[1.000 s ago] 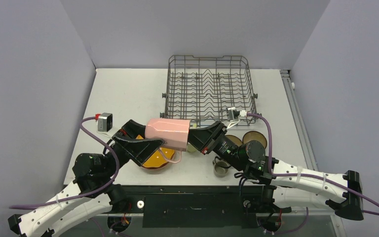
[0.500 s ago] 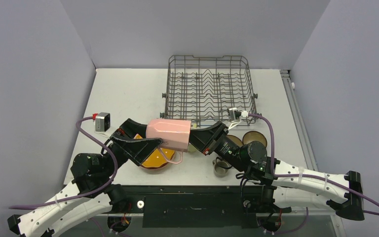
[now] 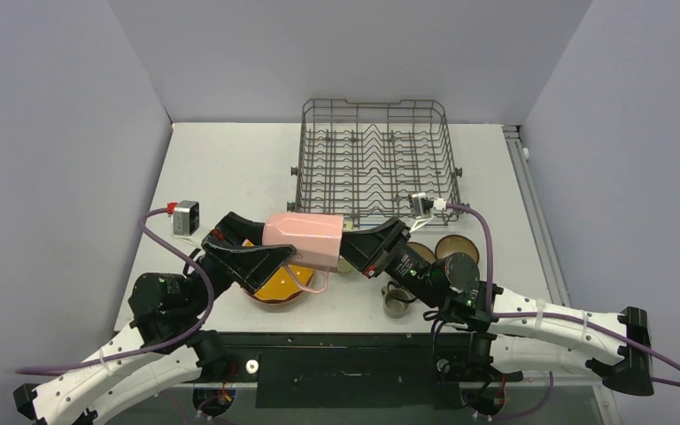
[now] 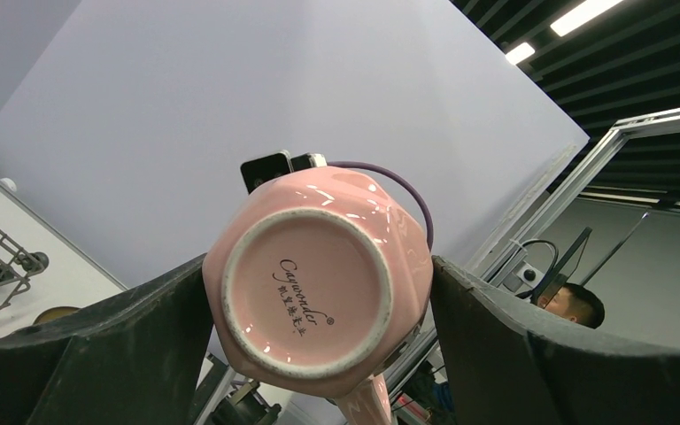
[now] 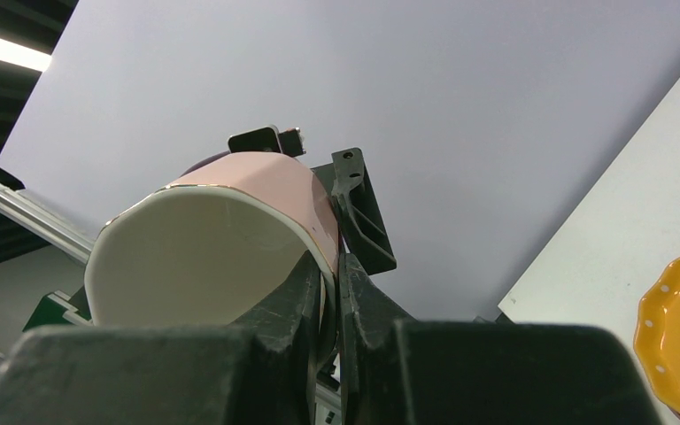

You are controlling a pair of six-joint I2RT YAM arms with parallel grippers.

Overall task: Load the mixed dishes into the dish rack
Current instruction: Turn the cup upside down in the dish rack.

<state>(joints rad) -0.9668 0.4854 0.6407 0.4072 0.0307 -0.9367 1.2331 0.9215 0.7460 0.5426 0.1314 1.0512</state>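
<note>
**Pink ceramic mug between two grippers, short of the rack**

Hard to make out:
- Orange white-dotted scalloped plate [image 3: 276, 289]: on the table [image 3: 230, 168], largely covered by the left arm and the mug above it; an edge only in the right wrist view.
- Pale sliver [image 3: 345, 265] under the right gripper [image 3: 347, 244]: too small to identify.
- Nearer brown bowl [image 3: 420, 252]: partly cut off by the right arm.
- Left gripper [image 4: 317, 270]: fingers spread wide, flanking the mug's base; whether pressing on it or just off it, cannot tell.

Count:
- Pink mug [image 3: 301, 241], one: lying on its side in the air, base toward the left arm, mouth toward the right, above the plate and near the front wall of the rack.
- Right gripper: pinched closed on the mug's rim, one finger inside, one outside.
- Brown bowls with tan insides, two: side by side on the table, the second [image 3: 457, 247] to the right.
- Small grey-olive cup [image 3: 397, 299], one: upright, near the bowls.
- Grey wire dish rack [image 3: 374, 103], one: at the far side of the table, only tines inside.
</note>
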